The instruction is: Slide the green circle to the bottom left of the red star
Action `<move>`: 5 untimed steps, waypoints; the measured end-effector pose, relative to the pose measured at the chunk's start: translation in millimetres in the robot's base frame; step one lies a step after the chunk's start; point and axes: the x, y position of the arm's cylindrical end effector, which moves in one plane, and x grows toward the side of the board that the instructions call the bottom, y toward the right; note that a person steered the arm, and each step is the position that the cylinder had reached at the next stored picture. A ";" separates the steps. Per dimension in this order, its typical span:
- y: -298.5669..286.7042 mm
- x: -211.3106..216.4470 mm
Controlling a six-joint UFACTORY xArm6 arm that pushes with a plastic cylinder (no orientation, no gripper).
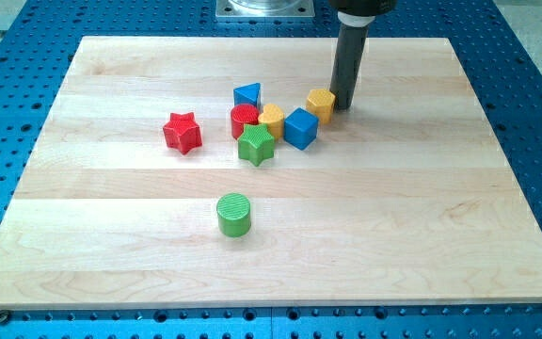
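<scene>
Gripper: none on this rig, so nothing to spread or pinch, just the rod; my tip [342, 105] sits on the desk [459, 217] at the far side, right of centre, touching or just beside the right face of the yellow hexagon-like block [321, 103].

Outward from the tip, the cluster is just to its near-left: blue cube [300, 127], a second yellow block [272, 120] whose shape is unclear, red cylinder [244, 119], blue triangle [247, 94] on the far side, green star [256, 145] on the near edge.

Red star [183, 132] stands alone, left of the cluster, clear gap between.

Green circle [234, 214] is alone in the near half of the desk, well apart from everything. From my tip it lies toward the near-left, with the cluster partly between on a straight line.

Key relation: the circle is now near and to the right of the red star. The goal spot is near and left of the star, so the circle needs a mostly leftward push, slightly far.

Judgement: my tip has to reach the circle's right side first, routing around the cluster's right and near side to avoid dragging the blue cube or green star. A push line through the circle's centre matters; off-centre contact on a round block would likely let it slip sideways.
</scene>
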 end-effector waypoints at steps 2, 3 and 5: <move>4.5 9.2; 69.2 97.0; -69.2 212.7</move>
